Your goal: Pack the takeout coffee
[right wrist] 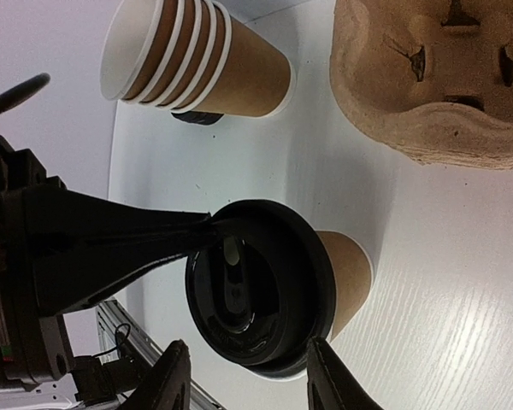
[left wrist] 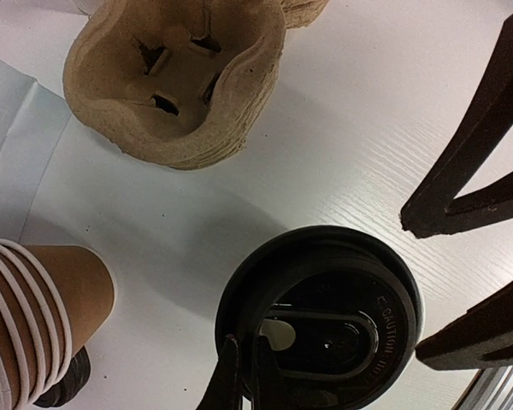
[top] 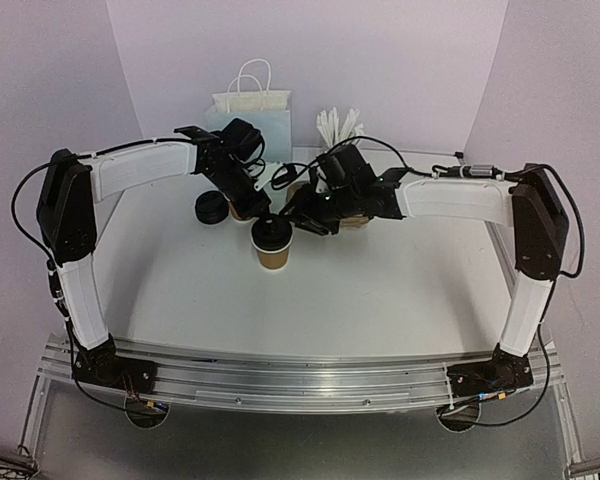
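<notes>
On the white table (top: 380,290), near the cardboard cup carrier (right wrist: 427,77), the right claw (right wrist: 244,350) stood open, both fingers on one side of the upright coffee cup (top: 273,257) at the table's middle. The left claw (left wrist: 244,371) was closed, pinching the rim of the black lid (left wrist: 325,316) that sat on the cup.

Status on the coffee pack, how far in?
Done: the black lid is on the kraft cup; I can't tell if it's fully seated. In hand: the left gripper pinches the lid's rim, and the right gripper is open, its fingers both on one side of the lid. Left: the cup stands on the table, not in the pulp carrier or the paper bag.
</notes>
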